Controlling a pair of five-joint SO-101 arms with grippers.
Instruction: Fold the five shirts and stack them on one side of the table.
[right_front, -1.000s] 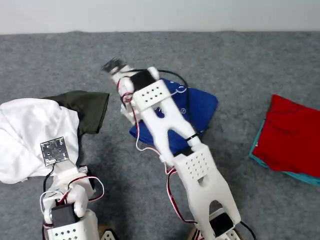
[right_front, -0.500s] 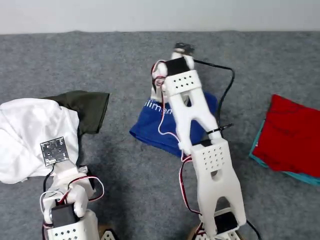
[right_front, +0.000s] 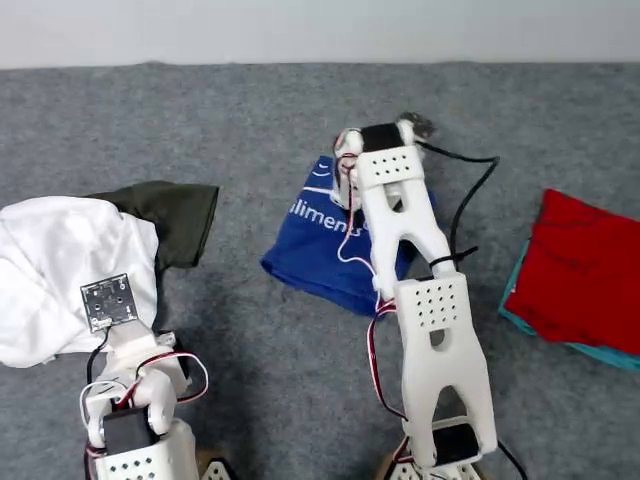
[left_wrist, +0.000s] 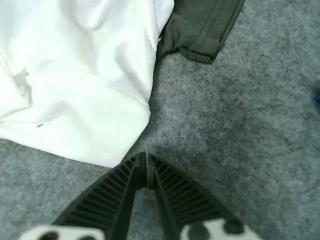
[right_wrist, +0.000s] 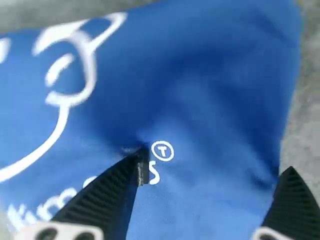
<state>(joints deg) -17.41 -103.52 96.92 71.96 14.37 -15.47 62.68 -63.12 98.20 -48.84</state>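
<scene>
Right gripper (right_wrist: 215, 167) on blue shirt (right_wrist: 200, 75), red shirt (right_front: 585, 265) seemingly atop teal shirt (right_front: 513, 308)

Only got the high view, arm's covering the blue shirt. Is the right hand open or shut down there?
Observer: Open. The right hand has its jaws spread over the blue shirt, gripping nothing.
Operator: Touching the fabric?
Observer: One fingertip presses into it, dimpling it by the white print.
Operator: And the other one?
Observer: The left hand is shut, empty, over bare carpet just off the white shirt edge.
</scene>
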